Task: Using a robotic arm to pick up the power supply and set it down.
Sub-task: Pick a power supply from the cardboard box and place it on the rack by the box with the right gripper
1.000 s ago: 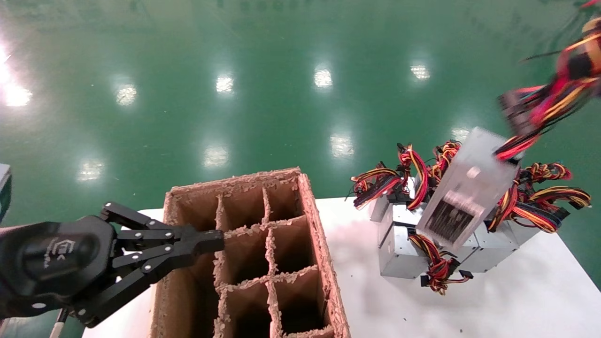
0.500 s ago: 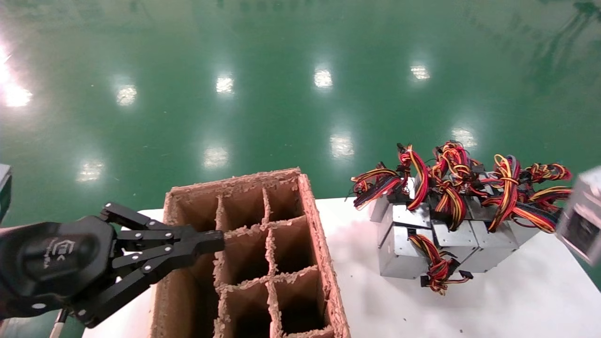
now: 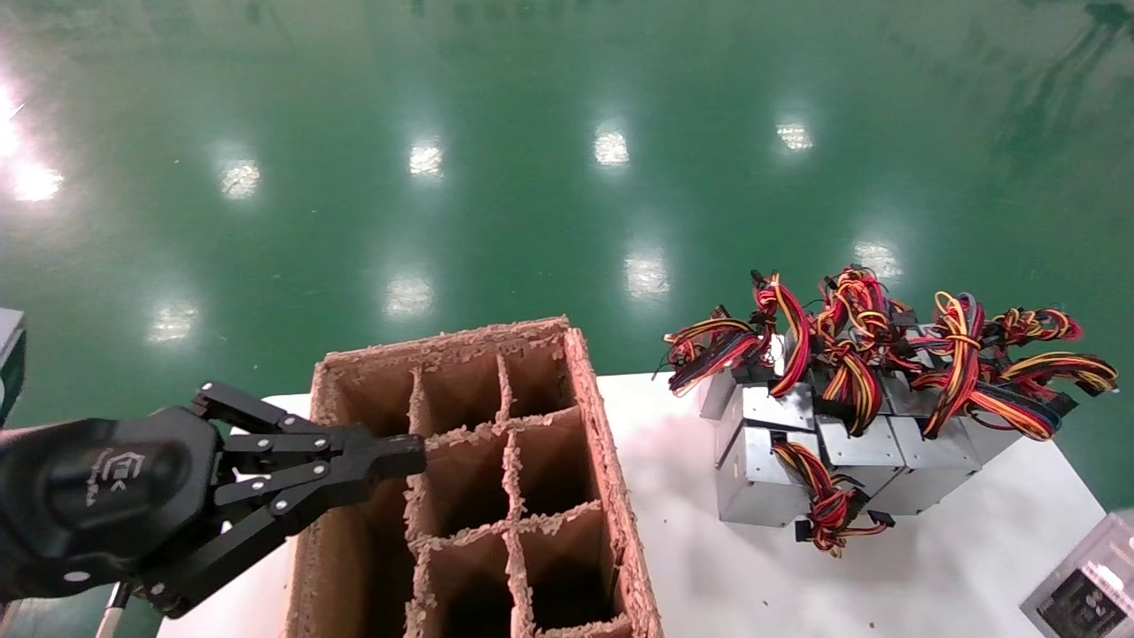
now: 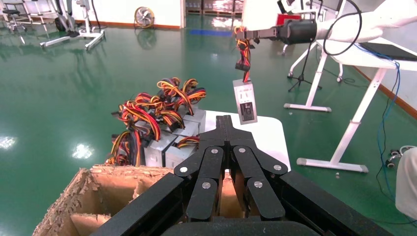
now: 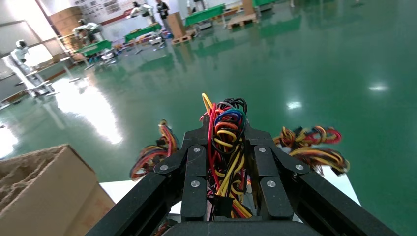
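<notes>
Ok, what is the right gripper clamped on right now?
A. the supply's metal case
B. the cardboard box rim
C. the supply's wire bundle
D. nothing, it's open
C: in the right wrist view the right gripper is shut on the wire bundle, and in the left wrist view the power supply hangs below it by those wires.

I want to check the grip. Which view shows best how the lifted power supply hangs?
The left wrist view: the power supply hangs by its wires from the right gripper. The head view catches only a corner; the right wrist view shows only clamped wires.
</notes>
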Controlling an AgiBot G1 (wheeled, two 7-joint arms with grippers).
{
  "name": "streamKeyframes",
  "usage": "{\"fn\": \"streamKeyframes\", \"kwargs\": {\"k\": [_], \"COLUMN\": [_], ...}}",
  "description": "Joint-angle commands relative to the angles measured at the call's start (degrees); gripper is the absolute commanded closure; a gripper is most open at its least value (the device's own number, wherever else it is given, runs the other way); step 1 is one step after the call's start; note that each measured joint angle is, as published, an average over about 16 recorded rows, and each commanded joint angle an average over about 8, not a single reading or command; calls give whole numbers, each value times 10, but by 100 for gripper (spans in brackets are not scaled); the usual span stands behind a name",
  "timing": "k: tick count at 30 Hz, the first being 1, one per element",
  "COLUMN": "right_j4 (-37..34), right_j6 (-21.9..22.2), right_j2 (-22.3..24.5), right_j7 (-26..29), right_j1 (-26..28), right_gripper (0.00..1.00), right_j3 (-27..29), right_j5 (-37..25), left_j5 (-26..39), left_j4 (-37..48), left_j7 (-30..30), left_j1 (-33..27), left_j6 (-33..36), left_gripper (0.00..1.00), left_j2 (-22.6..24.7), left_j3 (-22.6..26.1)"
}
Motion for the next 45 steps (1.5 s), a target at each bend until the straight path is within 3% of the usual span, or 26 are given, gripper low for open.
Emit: {"fn": "streamKeyframes", "kwargs": {"k": [1, 11, 23, 30, 45], "right_j4": [3, 68, 97, 64, -40], "right_j6": [10, 113, 229, 244, 229], "right_j2": [-4, -29, -67, -92, -142], "right_j7": [-7, -56, -60, -40, -6], "right_j1": [-21, -4, 120, 189, 313], "right_gripper": [100, 100, 100, 100, 100], "right_j3": [-1, 1, -31, -55, -97], "right_j5": [10, 20, -52, -102, -184], "left_j5": [0, 0, 0, 0, 0], "left_j4": [0, 0, 0, 0, 0], "left_j7": [0, 0, 0, 0, 0], "left_j1": [0, 0, 0, 0, 0], "left_j6": [0, 0, 0, 0, 0], "left_gripper": [100, 100, 100, 100, 100], "left_j2": [0, 0, 0, 0, 0], "left_j3": [0, 0, 0, 0, 0]}}
